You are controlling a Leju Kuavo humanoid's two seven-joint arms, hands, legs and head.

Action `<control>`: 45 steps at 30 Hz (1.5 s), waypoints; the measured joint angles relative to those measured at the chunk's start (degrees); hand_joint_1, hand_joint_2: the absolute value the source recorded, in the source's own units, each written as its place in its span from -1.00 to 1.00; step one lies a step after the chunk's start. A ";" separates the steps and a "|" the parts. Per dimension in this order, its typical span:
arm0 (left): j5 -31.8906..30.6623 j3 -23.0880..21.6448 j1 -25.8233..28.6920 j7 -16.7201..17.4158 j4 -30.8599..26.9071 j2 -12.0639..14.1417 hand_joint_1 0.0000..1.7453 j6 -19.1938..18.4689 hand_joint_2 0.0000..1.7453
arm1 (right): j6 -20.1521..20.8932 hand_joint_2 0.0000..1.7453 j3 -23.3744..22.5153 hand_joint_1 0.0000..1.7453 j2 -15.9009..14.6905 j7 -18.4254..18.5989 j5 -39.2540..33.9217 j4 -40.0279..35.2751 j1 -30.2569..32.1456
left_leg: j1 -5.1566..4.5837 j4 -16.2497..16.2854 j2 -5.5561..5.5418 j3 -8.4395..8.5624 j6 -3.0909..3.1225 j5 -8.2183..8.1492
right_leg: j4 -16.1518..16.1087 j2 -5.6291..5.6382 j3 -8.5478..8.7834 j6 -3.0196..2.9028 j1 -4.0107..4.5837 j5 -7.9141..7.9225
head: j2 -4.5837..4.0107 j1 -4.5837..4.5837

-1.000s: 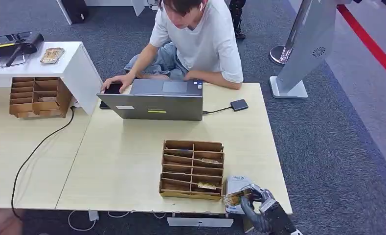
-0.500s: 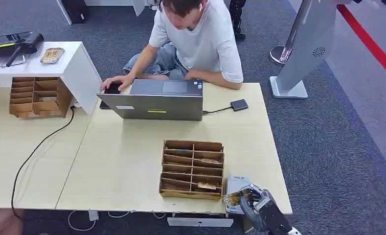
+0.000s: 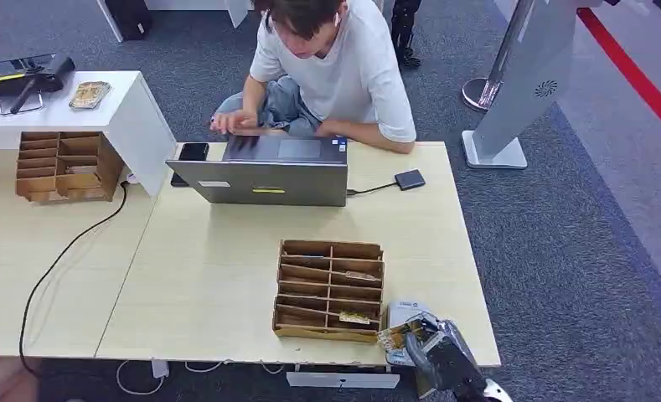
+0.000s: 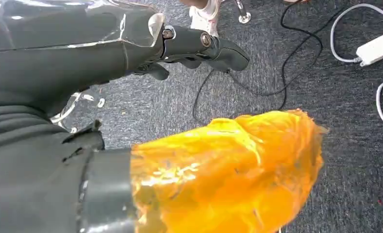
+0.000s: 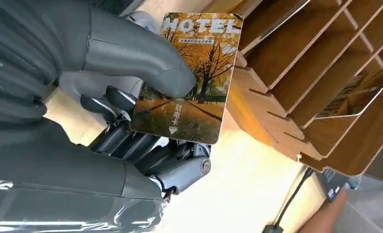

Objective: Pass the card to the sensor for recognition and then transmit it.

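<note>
Autumn-orange foliage and the word "HOTEL" are printed on the card [image 5: 191,77], which the right hand [image 3: 438,356] holds at the near right corner of the desk [image 3: 209,276]. In the right wrist view the thick grey thumb presses on the card's printed face and the darker fingers [image 5: 126,138] support it from behind, so the card is pinched between them. In the head view the card [image 3: 396,334] sits just beside the near right corner of the cardboard organiser [image 3: 330,290] and over a small white device [image 3: 406,318] lying at the desk edge; whether card and device touch cannot be determined.

The organiser is a brown cardboard tray divided into slots, several of which hold cards. A second cardboard organiser [image 3: 65,165] rests on the adjoining desk to the left, below a white shelf unit [image 3: 121,109].

The left hand [image 4: 204,46] hangs over grey carpet with cables on it. Its fingers are slightly curled and apart, holding nothing. A part wrapped in yellow tape [image 4: 228,170] lies close to the camera.

At the far side of the desk a person [image 3: 331,67] in a white T-shirt sits at an open grey laptop [image 3: 264,172], one hand raised over its keyboard. A black phone [image 3: 193,152] lies left of the laptop, and a small black device [image 3: 410,179] on a cable lies to its right.
</note>
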 joint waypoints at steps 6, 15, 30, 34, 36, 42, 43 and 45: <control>-0.11 0.17 0.00 0.00 0.00 -0.04 -1.00 0.00 -1.00 | -0.55 1.00 0.24 1.00 0.00 0.42 0.29 0.94 -0.39 | 0.00 0.00 0.00 0.00 0.00 0.00 | 0.00 0.00 0.00 0.00 0.00 0.00 | 0.00 0.00; -0.28 0.63 0.00 0.00 0.00 -0.04 -1.00 0.00 -1.00 | -1.20 1.00 0.13 1.00 -0.31 0.59 -0.04 1.40 -0.56 | 0.00 0.00 0.00 0.03 0.00 0.00 | 0.00 0.00 -0.01 0.00 0.00 0.00 | 0.00 0.00; -0.57 1.11 0.01 -0.09 0.00 -0.04 -1.00 -0.04 -1.00 | -0.90 1.00 -3.08 1.00 -2.41 0.70 -1.57 1.38 0.75 | 0.00 0.00 0.00 0.01 0.00 0.00 | -0.01 0.00 -0.02 0.00 0.00 0.00 | 0.00 -0.02; -0.63 1.14 0.00 -0.11 0.00 -0.04 -1.00 -0.07 -1.00 | -0.22 1.00 -3.54 1.00 -3.06 0.83 -1.51 1.14 1.01 | 0.00 0.00 0.02 0.01 0.00 0.00 | 0.00 0.01 -0.01 0.00 0.00 0.00 | 0.00 -0.02; -0.72 1.14 0.01 -0.11 0.00 -0.04 -1.00 -0.09 -1.00 | 0.13 1.00 -3.61 1.00 -3.39 1.27 -1.18 0.94 1.12 | 0.00 0.00 0.01 0.01 0.00 0.00 | 0.00 0.01 -0.01 0.00 0.00 0.00 | 0.00 0.00; -1.16 1.16 0.00 -0.11 0.00 -0.04 -1.00 -0.13 -1.00 | 2.55 1.00 -3.56 1.00 -4.31 2.01 -0.17 0.79 1.17 | 0.00 0.01 0.02 0.02 0.00 0.00 | -0.01 0.01 -0.01 0.00 0.00 0.00 | 0.00 0.00; -1.24 1.16 0.00 -0.11 0.00 -0.04 -1.00 -0.13 -1.00 | 2.77 1.00 -3.56 1.00 -4.42 2.12 -0.06 0.74 1.15 | 0.00 0.00 0.01 0.02 0.00 0.00 | -0.01 0.01 -0.01 0.00 0.00 0.00 | 0.00 -0.02; -1.51 1.16 0.00 -0.09 0.00 -0.04 -1.00 -0.15 -1.00 | 3.36 1.00 -3.52 1.00 -4.64 2.45 0.18 0.72 1.16 | 0.00 0.01 0.01 0.02 0.00 0.00 | -0.01 0.01 -0.01 0.00 0.00 0.00 | 0.00 0.00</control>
